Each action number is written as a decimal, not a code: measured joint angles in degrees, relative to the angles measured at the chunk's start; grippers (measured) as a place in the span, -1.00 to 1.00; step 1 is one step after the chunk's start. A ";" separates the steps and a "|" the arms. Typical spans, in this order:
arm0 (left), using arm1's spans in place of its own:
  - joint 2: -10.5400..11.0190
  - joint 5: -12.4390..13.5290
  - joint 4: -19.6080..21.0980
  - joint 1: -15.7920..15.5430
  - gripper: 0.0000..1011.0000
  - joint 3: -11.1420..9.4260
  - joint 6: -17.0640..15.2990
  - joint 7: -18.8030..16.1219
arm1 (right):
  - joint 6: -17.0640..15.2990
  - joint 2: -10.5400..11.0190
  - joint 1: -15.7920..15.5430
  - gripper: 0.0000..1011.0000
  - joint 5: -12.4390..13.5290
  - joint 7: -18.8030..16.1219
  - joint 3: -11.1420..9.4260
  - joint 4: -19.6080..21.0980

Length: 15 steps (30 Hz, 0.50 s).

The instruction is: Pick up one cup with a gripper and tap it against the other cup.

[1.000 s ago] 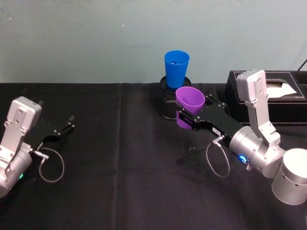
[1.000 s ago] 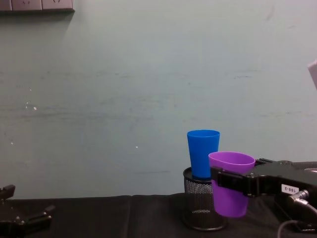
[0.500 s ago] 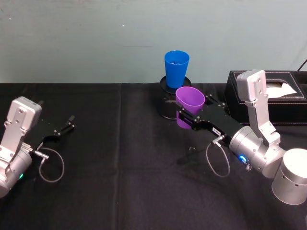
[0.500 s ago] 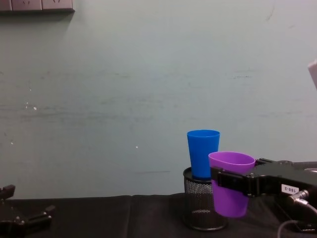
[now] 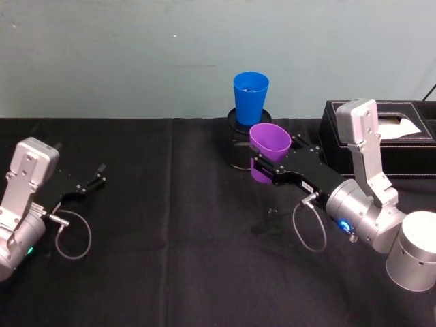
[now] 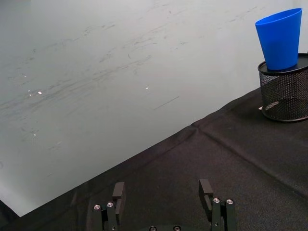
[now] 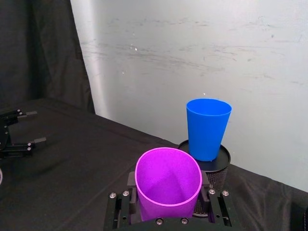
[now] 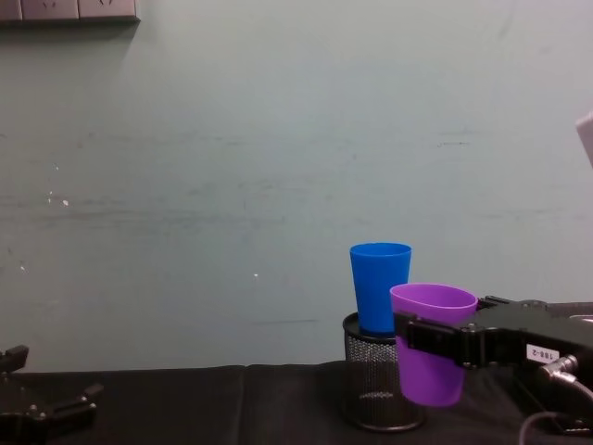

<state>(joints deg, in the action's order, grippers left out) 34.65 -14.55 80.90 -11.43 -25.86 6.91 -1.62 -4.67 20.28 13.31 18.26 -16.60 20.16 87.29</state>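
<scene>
We see the right gripper clamped on the purple tumbler mid-frame, beside the blue tumbler atop the mesh pen holder; left gripper, fingers apart, far left.

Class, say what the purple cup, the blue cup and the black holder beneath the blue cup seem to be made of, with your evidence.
Purple cup, in the right gripper: probably plastic; smooth, thin wall, even colour, slightly glossy. Blue cup: likely the same plastic; smooth, uniform, soft sheen. Pen holder: seemingly black metal mesh; fine see-through grid with a solid rim.
</scene>
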 joint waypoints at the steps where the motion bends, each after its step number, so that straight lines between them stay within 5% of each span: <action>1: 0.00 0.00 0.00 0.00 0.98 0.00 0.00 0.00 | 0.00 0.00 0.00 0.44 0.00 0.00 0.00 0.00; 15: 0.00 0.00 0.00 0.00 0.98 0.00 0.00 0.00 | 0.00 0.00 0.00 0.44 0.00 0.00 0.00 0.00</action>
<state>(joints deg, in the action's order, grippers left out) 34.64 -14.55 80.90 -11.43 -25.86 6.90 -1.62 -4.67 20.28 13.31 18.27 -16.60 20.16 87.29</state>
